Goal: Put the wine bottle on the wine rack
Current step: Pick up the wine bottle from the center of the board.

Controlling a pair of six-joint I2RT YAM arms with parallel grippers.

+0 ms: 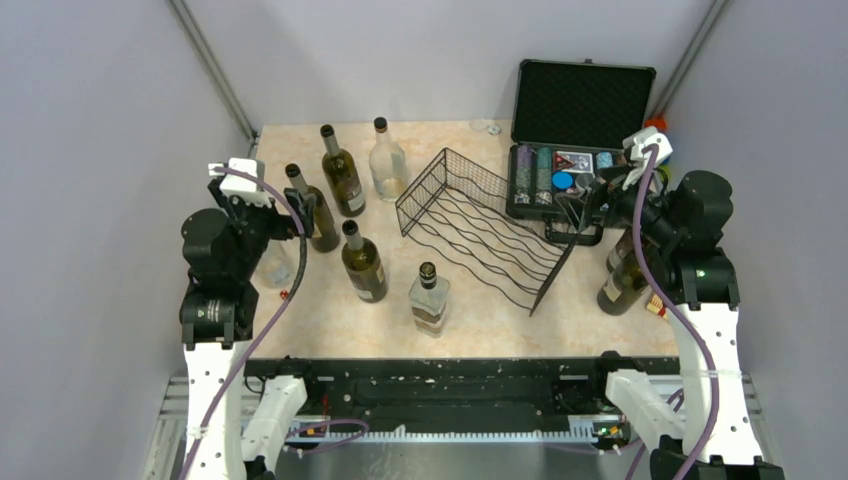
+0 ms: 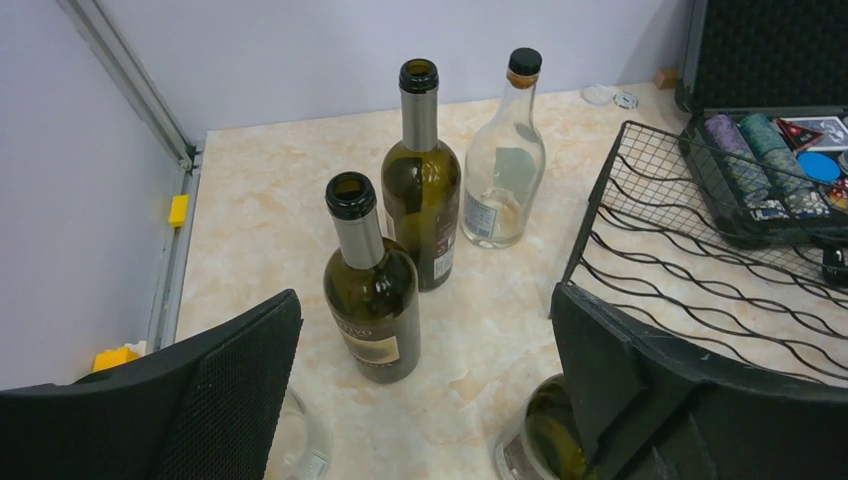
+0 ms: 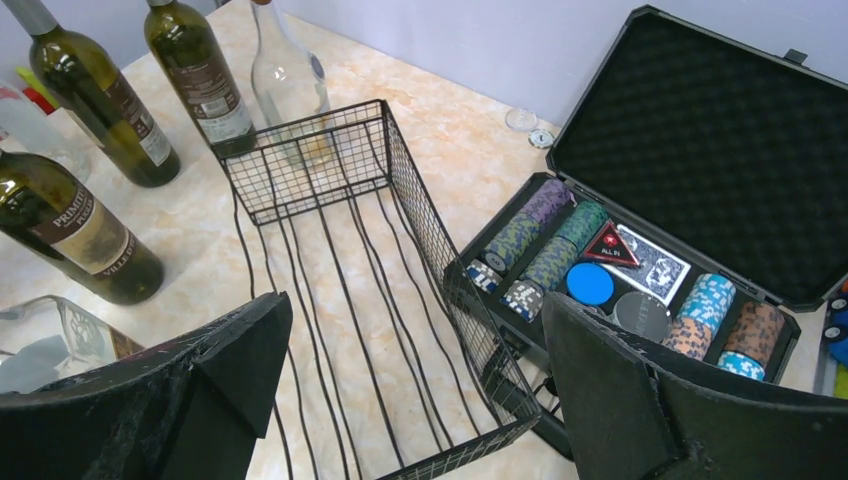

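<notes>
The black wire wine rack (image 1: 480,232) lies mid-table, its cradles bare; it also shows as the rack (image 2: 700,275) and the rack (image 3: 345,290) in the wrist views. Several wine bottles stand to its left: a dark one (image 1: 320,215) (image 2: 372,295), another (image 1: 343,180) (image 2: 422,190), a third (image 1: 364,265). My left gripper (image 1: 298,222) (image 2: 425,390) hangs open above and just short of the nearest dark bottle, holding nothing. My right gripper (image 1: 580,205) (image 3: 415,380) is open over the rack's right end, with nothing between its fingers.
A clear bottle (image 1: 387,160) (image 2: 503,165) stands at the back and a squat clear bottle (image 1: 430,298) in front of the rack. An open black foam-lined case (image 1: 570,150) (image 3: 700,140) of poker chips sits right of the rack. More dark bottles (image 1: 625,280) stand under the right arm.
</notes>
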